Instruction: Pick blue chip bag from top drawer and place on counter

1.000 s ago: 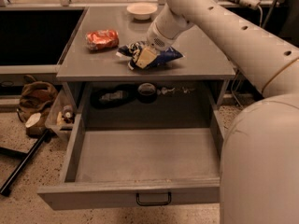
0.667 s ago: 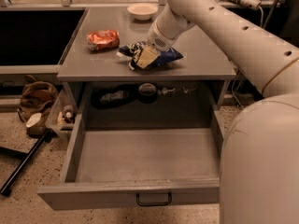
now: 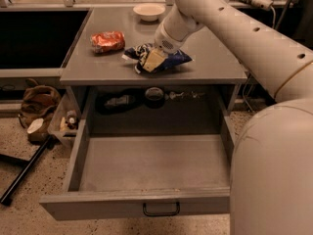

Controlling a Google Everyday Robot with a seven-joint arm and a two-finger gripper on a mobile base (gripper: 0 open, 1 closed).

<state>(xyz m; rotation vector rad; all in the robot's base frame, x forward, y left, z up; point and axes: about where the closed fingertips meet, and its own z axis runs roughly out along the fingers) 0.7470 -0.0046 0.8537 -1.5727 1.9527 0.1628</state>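
The blue chip bag [image 3: 175,58] lies on the grey counter [image 3: 210,58] near its front edge, about at the middle. My gripper [image 3: 150,60] reaches down from the upper right and sits right on the bag's middle, covering part of it. The top drawer [image 3: 146,163] is pulled wide open below the counter; its grey floor has a few objects at the back and its black pull handle [image 3: 161,210] faces the front.
An orange-red snack bag [image 3: 107,41] lies on the counter's left part and a white bowl [image 3: 149,11] stands at its back. A black surface [image 3: 39,38] adjoins on the left. Bags and a cup [image 3: 35,126] sit on the floor at left. My arm fills the right side.
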